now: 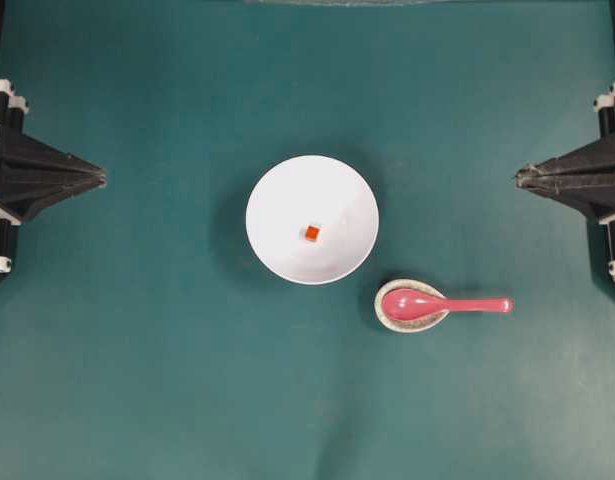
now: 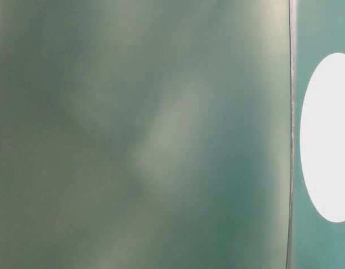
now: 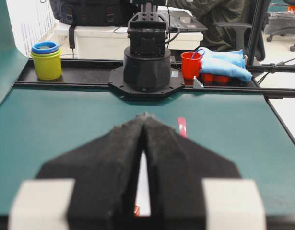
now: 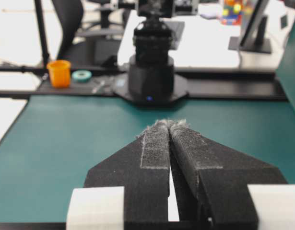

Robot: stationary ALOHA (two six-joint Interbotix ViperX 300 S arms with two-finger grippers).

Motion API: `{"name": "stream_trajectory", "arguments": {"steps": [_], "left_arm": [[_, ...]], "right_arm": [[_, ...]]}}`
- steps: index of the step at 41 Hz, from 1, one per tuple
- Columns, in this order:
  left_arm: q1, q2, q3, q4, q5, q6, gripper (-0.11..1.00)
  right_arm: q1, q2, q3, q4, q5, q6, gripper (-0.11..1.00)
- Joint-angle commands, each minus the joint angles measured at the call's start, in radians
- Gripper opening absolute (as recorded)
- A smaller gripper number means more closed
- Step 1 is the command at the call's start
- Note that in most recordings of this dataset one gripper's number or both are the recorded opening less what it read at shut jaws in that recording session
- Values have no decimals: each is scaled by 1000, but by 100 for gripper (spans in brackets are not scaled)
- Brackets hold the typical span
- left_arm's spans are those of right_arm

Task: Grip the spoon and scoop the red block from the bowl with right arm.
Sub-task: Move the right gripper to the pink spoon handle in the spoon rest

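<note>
**A:** Where is the spoon, and have you started?

**B:** Not yet, I judge. The glossy pink-red soup spoon [image 1: 442, 303] lies with its oval scoop resting in a small speckled beige oval dish [image 1: 392, 318], its straight handle pointing toward my side. Just beside it, up and to the left, sits the large round smooth white bowl [image 1: 287, 250] with the tiny red-orange cube [image 1: 312, 232] at its centre, on a matte teal table [image 1: 137, 380].

**A:** And your claws?

**B:** My right gripper [image 1: 519, 178] is clenched on nothing, well apart from the spoon; my left gripper [image 1: 101, 179] likewise. Next I must open, reach the slim handle, and pinch it.
</note>
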Motion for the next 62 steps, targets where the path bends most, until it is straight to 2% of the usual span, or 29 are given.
{"name": "stream_trajectory", "arguments": {"steps": [1, 2, 7, 21, 27, 35, 38, 47, 54, 58, 62], "left_arm": [[-2, 15, -29, 3, 63, -11, 0], [-2, 12, -38, 3, 135, -11, 0], [-2, 6, -55, 3, 198, -11, 0], [41, 2, -61, 5, 238, -9, 0], [69, 2, -61, 3, 241, -9, 0], [71, 0, -61, 3, 247, -5, 0], [71, 0, -61, 5, 253, -9, 0], [71, 0, -61, 3, 264, -11, 0], [71, 0, -61, 3, 267, -11, 0], [71, 0, -61, 3, 270, -11, 0], [71, 0, -61, 3, 270, -12, 0]], "right_arm": [[2, 14, -15, 5, -5, 9, 0], [2, 26, -20, 6, 14, 12, 0], [2, 44, -35, 5, 40, 25, 1], [0, 49, -41, 5, 44, 37, 3], [2, 49, -41, 6, 44, 37, 16], [0, 51, -40, 5, 44, 37, 43], [0, 52, -38, 6, 44, 37, 48], [15, 84, -26, 8, 41, 72, 49], [72, 156, 26, 8, 3, 87, 50], [120, 222, 66, 25, -72, 89, 49], [166, 305, 109, 74, -186, 89, 49]]}}
